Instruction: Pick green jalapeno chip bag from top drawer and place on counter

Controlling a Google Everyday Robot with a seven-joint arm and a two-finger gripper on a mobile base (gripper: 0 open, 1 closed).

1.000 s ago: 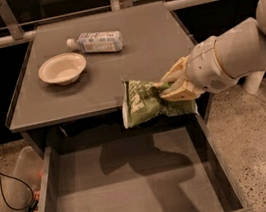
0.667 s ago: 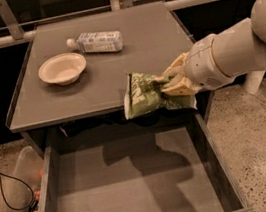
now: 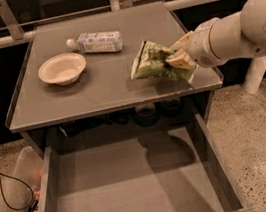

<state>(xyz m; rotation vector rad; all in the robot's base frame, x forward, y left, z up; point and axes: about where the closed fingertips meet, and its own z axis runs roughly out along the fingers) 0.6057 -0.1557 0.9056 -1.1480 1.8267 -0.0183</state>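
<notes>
The green jalapeno chip bag (image 3: 153,63) is crinkled and hangs in the air just above the right front part of the counter (image 3: 105,90). My gripper (image 3: 176,59) comes in from the right on a white arm and is shut on the bag's right end. The top drawer (image 3: 132,189) is pulled out below the counter, and its flat grey bottom shows nothing in it.
A white bowl (image 3: 62,69) sits on the counter's left side. A white-labelled plastic bottle (image 3: 96,42) lies at the back middle. A clear plastic bin (image 3: 17,198) with a black cable stands on the floor to the left of the drawer. Speckled floor lies to the right.
My gripper has carried the bag back from over the drawer's back end to above the counter's right front part.
</notes>
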